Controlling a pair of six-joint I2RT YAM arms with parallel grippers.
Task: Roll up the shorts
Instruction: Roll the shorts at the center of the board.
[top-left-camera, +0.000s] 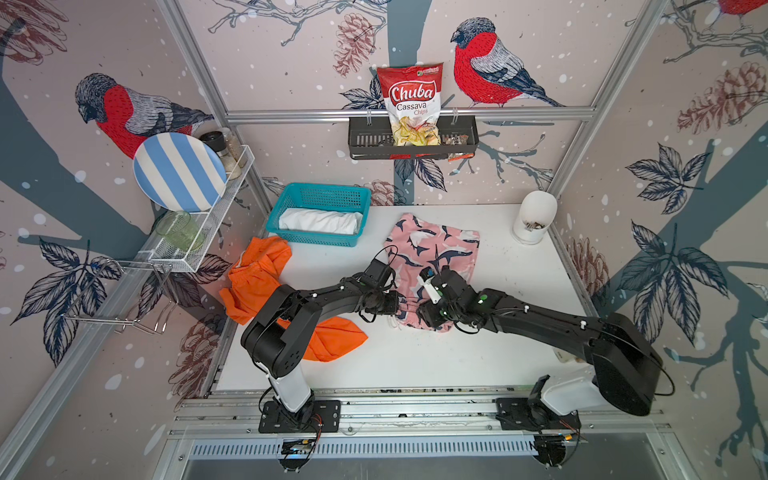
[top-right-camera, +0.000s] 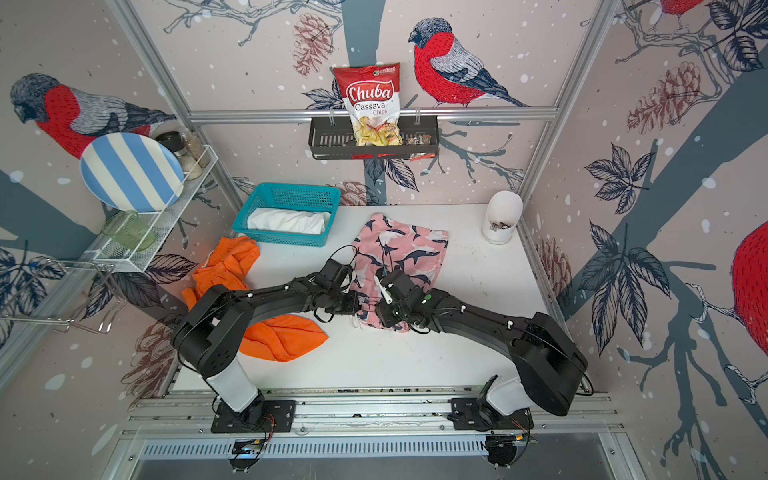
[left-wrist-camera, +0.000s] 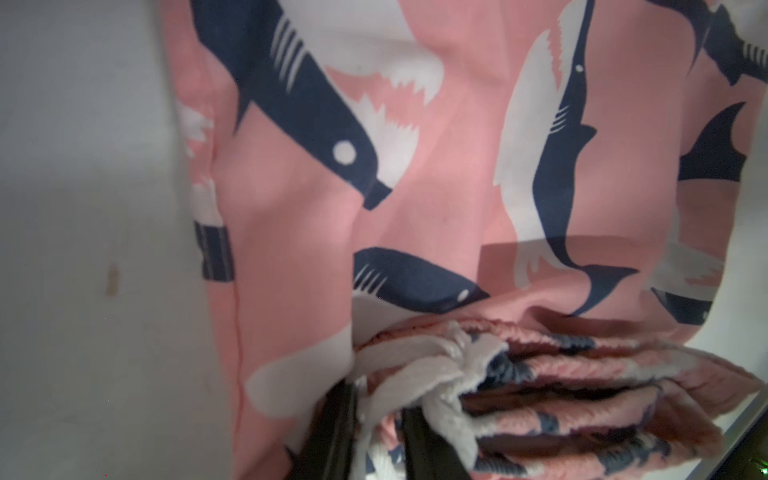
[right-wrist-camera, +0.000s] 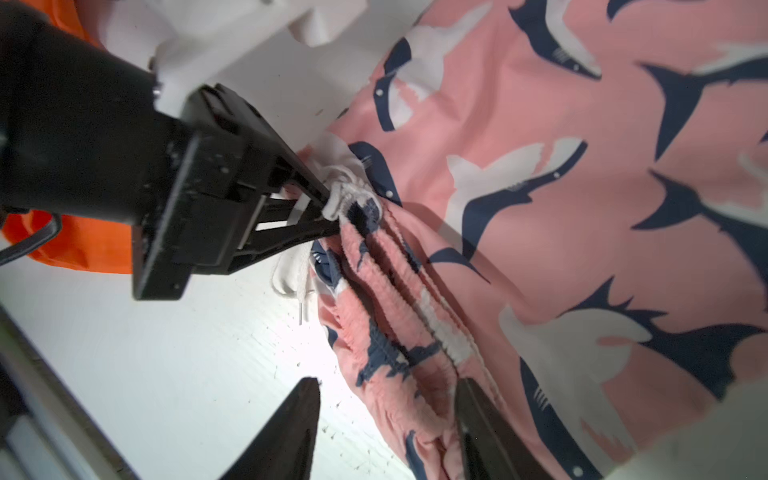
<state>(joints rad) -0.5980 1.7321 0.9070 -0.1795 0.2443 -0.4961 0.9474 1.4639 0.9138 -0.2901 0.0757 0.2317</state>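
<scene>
Left gripper (right-wrist-camera: 332, 210): fingers nearly closed, pinching the bunched end of the waistband (right-wrist-camera: 395, 299) on the pink shark shorts (right-wrist-camera: 582, 199). The drawstring (right-wrist-camera: 291, 270) knot sits right at its tips.
Right gripper (right-wrist-camera: 386, 378): fingers (right-wrist-camera: 291, 432) well apart, gripping nothing. The folded waistband lies between them, with one finger over bare table (right-wrist-camera: 187, 374) and the other over fabric.
Beyond both sets of tips the legs of the shorts lie spread flat. Only the waistband looks folded, so the roll is probably barely begun.

Risks:
- The left pinch is small and partly on cord. A pull could slip the cord out and the fold would spring open.
- If the right jaws close where they stand, they may catch only the top layer, and the roll skews.
- With only one end clamped, tension is uneven and the roll could come out cone-shaped.
- The two grippers are close together, so they could clash.
- The orange shorts (top-left-camera: 257, 270) lie behind the left fingers, under that arm, and a sweep could drag them.

The white shorts (top-left-camera: 320, 220) in the teal basket (top-left-camera: 324, 188) are well clear.
</scene>
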